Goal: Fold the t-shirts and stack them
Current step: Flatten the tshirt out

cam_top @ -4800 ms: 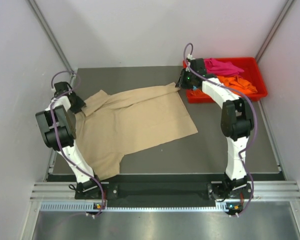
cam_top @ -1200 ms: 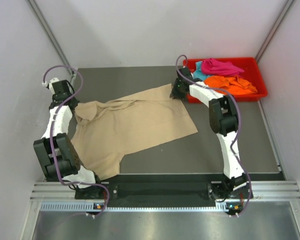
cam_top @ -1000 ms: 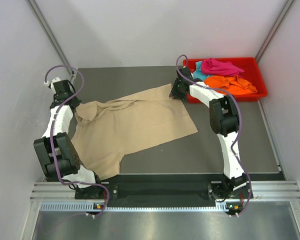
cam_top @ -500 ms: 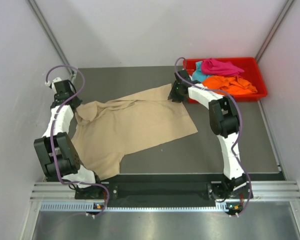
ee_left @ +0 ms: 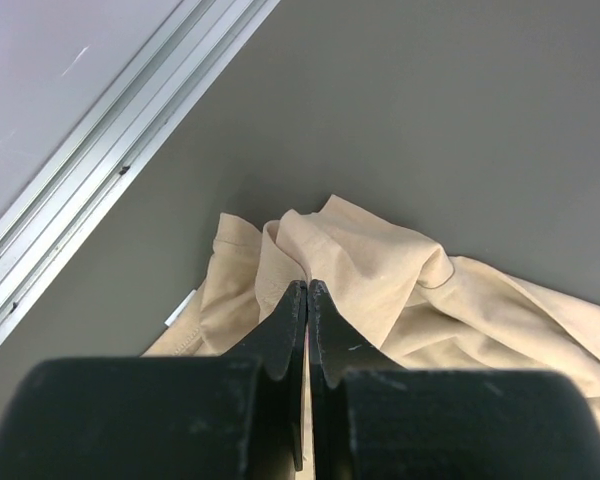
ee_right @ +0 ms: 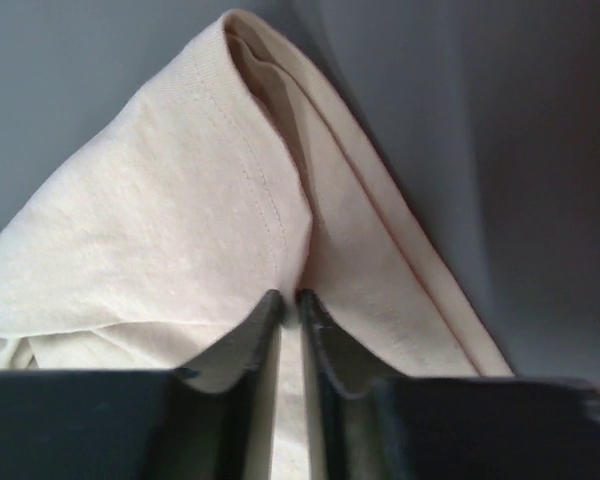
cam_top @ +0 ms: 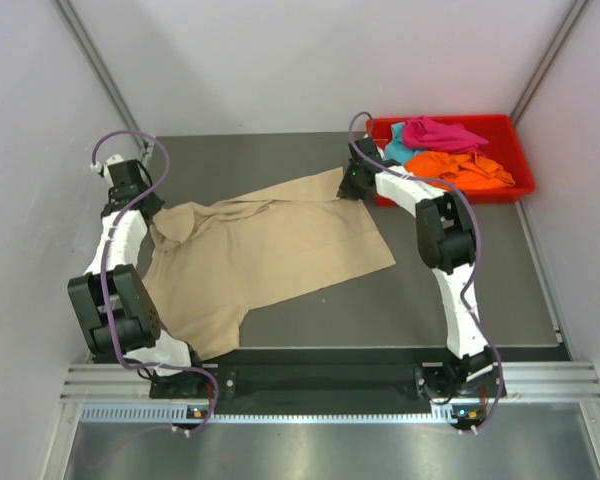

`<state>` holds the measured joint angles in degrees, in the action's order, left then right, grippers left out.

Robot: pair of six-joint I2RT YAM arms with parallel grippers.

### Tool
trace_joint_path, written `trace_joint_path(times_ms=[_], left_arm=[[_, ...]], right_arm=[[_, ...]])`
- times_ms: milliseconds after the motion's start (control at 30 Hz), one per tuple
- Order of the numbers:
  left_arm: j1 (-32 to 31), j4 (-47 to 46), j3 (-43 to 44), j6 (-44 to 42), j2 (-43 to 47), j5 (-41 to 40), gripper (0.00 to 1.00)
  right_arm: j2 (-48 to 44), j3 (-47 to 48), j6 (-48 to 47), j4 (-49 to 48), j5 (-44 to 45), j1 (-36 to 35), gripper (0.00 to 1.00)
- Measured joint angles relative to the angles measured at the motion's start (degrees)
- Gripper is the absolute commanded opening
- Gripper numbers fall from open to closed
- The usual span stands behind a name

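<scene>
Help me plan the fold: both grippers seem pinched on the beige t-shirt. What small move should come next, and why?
Probably raise both grippers slightly and ease them apart. The left gripper is shut on the bunched left end of the beige t-shirt, the right gripper on its far right corner, and the cloth between lies wrinkled, so it likely needs tensioning before folding.

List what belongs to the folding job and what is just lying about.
Belongs to the job:
beige t-shirt

Just there:
red tray, holding the three coloured shirts
table
</scene>
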<state>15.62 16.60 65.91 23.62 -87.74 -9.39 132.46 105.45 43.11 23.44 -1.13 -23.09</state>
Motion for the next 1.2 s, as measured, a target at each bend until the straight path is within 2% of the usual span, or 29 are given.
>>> trace_joint_path(times_ms=[33,67,233,433,667,1000,1200], left_arm=[[0.0,-0.02,-0.02,0.0,0.0,0.02,0.0],[0.0,-0.02,-0.02,0.0,0.0,0.2,0.0],[0.0,-0.04,0.0,0.0,0.0,1.27,0.0],[0.0,-3.02,0.76,-0.92,-0.68,7.8,0.0],[-0.31,-10.67,7.37,-4.26,-6.01,14.86,0.0],[-0.42,-21.88,14.12,-8.22,-12.59,22.56,0.0],[-0.42,-26.95,21.14,-10.56,-18.86,28.68,0.0]], right_arm=[[0.2,0.07,0.0,-0.28,-0.02,0.0,0.02],[0.39,0.2,0.02,-0.26,0.0,0.0,0.0],[1.29,1.55,-0.17,-0.31,-0.09,0.46,0.0],[1.33,3.89,-1.36,-4.72,-0.76,1.01,0.0],[3.1,14.45,-1.42,-12.17,-3.34,2.82,0.0],[8.2,23.96,1.01,-20.17,-5.31,5.29,0.0],[12.04,26.38,3.26,-23.04,-5.7,6.21,0.0]])
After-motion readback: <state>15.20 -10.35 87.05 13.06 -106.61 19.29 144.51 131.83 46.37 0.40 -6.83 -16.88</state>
